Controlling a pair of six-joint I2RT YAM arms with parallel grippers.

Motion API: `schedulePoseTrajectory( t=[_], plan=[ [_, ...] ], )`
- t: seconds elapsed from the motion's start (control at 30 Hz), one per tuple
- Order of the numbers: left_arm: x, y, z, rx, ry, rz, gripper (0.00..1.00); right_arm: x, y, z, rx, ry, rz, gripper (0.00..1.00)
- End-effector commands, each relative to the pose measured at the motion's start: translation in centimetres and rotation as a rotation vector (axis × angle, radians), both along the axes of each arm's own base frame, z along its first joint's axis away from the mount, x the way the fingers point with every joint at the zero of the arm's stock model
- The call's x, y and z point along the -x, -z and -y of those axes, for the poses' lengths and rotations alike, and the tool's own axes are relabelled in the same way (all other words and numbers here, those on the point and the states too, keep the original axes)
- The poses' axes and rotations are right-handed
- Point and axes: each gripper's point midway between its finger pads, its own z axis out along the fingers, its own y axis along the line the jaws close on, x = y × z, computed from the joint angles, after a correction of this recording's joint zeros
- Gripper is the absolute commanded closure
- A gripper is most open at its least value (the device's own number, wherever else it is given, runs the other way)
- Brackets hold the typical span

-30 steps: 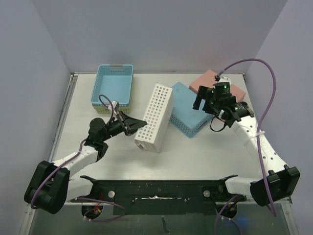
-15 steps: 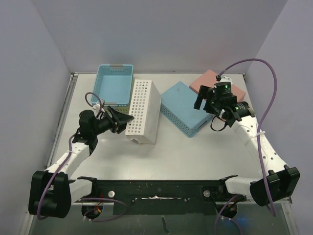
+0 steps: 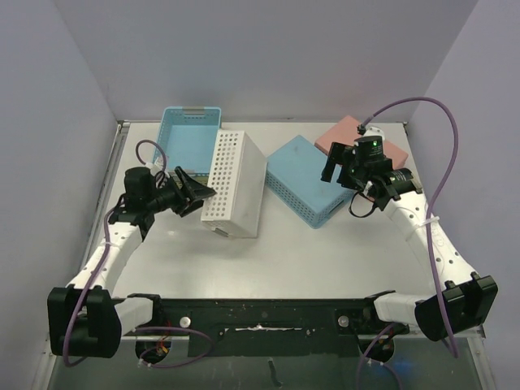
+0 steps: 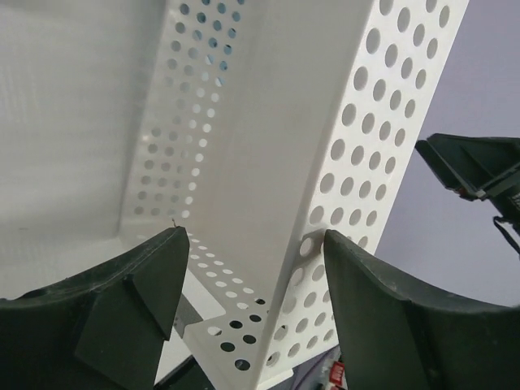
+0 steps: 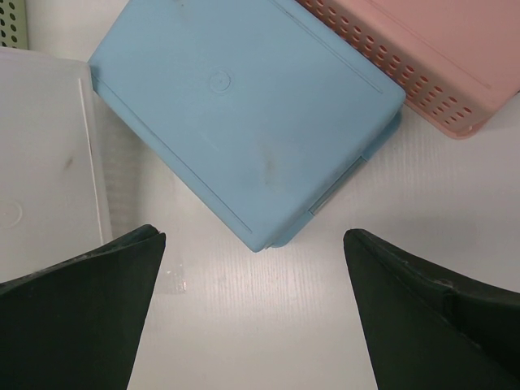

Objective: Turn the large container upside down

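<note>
Left gripper (image 3: 195, 195) stands wide, nothing clamped. The white perforated container (image 3: 236, 183) lies directly ahead of it, tilted on its long side on the white table (image 3: 309, 252), one holed wall between the fingers (image 4: 138, 284). A light blue basket (image 3: 188, 138) sits beyond this gripper. Right gripper (image 3: 337, 166) hangs wide above an upturned blue bin (image 3: 305, 179), with a pink basket (image 3: 357, 136) just behind it. Pale lilac walls (image 3: 268, 49) enclose the table.

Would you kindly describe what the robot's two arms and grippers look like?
Both the left arm and right arm have white links with black joints. The left gripper and right gripper are black and wedge-shaped. A purple cable loops along each arm; a green light glows on the right wrist.
</note>
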Motion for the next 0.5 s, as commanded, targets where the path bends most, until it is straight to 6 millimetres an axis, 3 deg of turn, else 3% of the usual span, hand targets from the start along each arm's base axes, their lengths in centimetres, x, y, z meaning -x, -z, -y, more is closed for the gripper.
schedulePoseTrajectory(
  t=[0.0, 0.13, 0.23, 0.47],
  plan=[
    [-0.1, 2.6, -3.4, -0.262, -0.038, -0.044, 0.34, -1.2, -1.9, -0.3, -0.027, -0.002, 0.072, 0.00],
    [-0.1, 3.6, -6.4, -0.407, -0.097, -0.090, 0.31, -1.1, -2.2, -0.3, -0.029, -0.003, 0.082, 0.00],
    [-0.3, 3.3, -7.9, -0.456, -0.126, -0.090, 0.29, -1.1, -2.3, -0.3, -0.029, -0.008, 0.086, 0.00],
    [-1.8, -0.2, -10.9, -0.565, -0.200, -0.029, 0.26, -1.0, -2.3, -0.3, -0.028, -0.010, 0.089, 0.00]
  ],
)
